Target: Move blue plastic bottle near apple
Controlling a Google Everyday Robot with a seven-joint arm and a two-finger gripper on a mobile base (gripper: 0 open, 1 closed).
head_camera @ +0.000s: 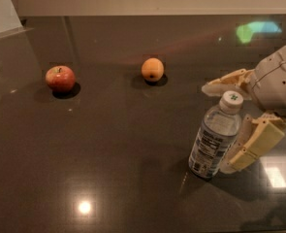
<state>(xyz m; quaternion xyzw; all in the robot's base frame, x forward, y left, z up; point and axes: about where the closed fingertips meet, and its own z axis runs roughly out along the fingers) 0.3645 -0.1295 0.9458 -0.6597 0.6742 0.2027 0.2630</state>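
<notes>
At the counter's [133, 154] right, the hand [219, 128] stood open astride the upright blue plastic bottle [213, 140]; the apple [60, 78] lay well apart, leftward.

1. My gripper [220, 129] is at the right side of the view, entering from the right edge.
2. Its two fingers [256, 142] are spread wide, one farther back, one nearer the camera.
3. My pale wrist housing [278, 79] sits just behind them.

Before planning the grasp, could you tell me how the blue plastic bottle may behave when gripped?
The blue plastic bottle stands tall on a narrow base, so a push may tip it. Its clear plastic walls probably flex when squeezed. The open tool flanks it.
</notes>
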